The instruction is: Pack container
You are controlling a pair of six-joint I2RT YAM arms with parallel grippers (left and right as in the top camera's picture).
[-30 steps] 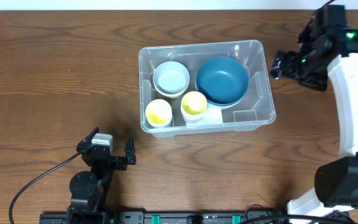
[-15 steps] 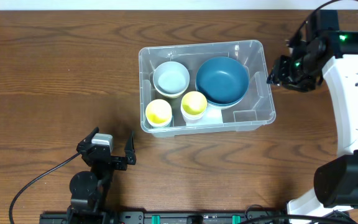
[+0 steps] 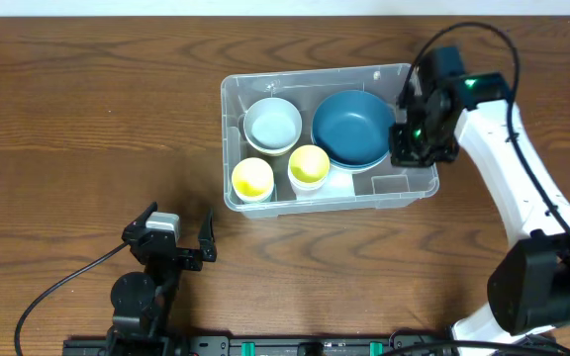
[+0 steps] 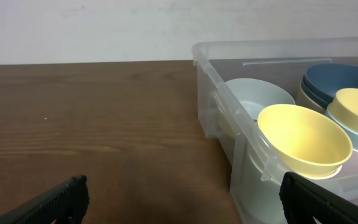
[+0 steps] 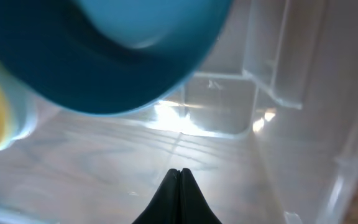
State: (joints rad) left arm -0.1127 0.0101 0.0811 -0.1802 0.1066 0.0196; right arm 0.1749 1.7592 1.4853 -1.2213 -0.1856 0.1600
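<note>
Inside the container (image 3: 305,77), hidden overhead by its wrist, the right gripper (image 5: 179,175) is closed; the left gripper (image 3: 177,225) gapes.

This looks like a robotics lab bench rather than a lived-in room. A dark wood-grain table (image 3: 67,119) stands against a bare white wall (image 4: 104,31), with a white-shelled robot arm (image 3: 508,168) showing a green indicator light (image 3: 470,83) on one side and a smaller black arm (image 3: 137,295) on the other. A black cable (image 3: 67,277) trails loose over the tabletop near a mounting rail (image 3: 265,346) along the near edge, and the only household things are a few bowls (image 3: 354,127) set in a clear plastic container (image 3: 344,201).
</note>
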